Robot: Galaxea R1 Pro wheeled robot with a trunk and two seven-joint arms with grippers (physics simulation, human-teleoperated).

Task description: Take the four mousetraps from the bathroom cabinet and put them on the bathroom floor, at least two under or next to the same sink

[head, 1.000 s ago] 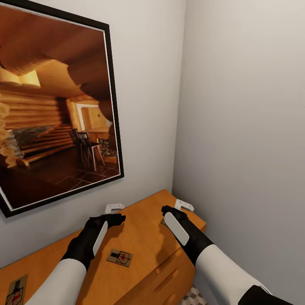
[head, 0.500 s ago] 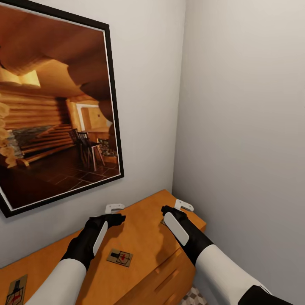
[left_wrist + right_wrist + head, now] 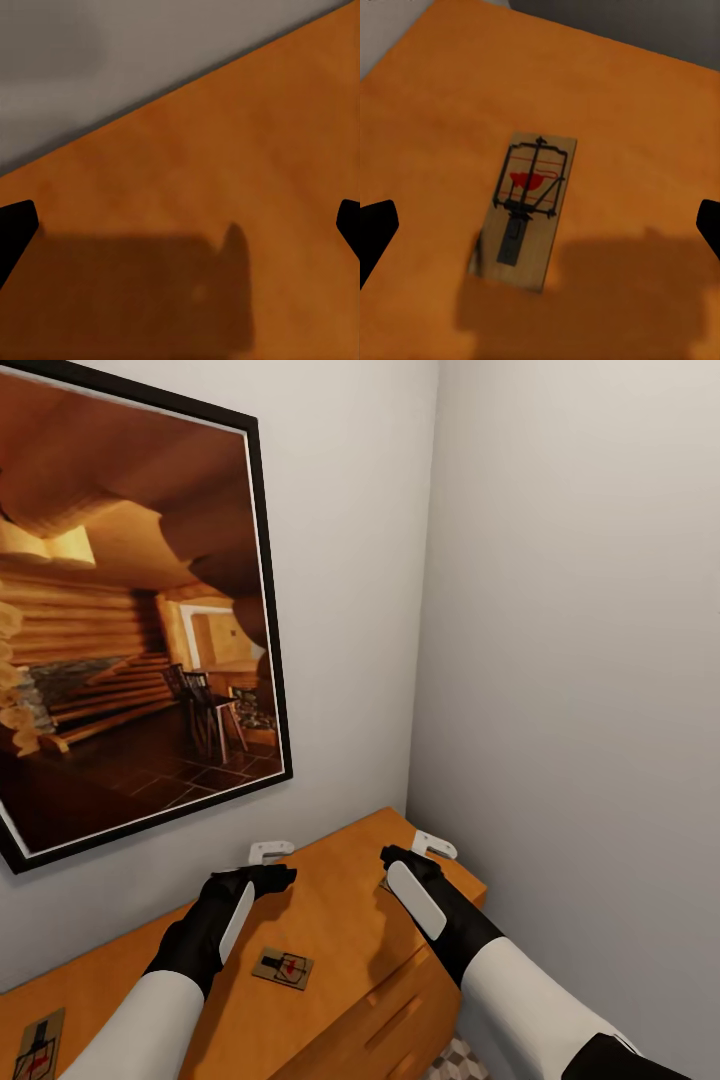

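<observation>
Hovering unchanged: both hands over cabinet (image 3: 330, 920), mousetraps (image 3: 526, 210) unmoved.

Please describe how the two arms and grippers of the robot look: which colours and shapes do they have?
Both arms have smooth white forearm shells that pass into matte black wrist sections. On each black wrist lies a long white oval panel. The left gripper and the right gripper end in short black angular fingers. In both wrist views the fingertips appear as plain black shapes at the frame edges. No cables or markings can be seen.
</observation>
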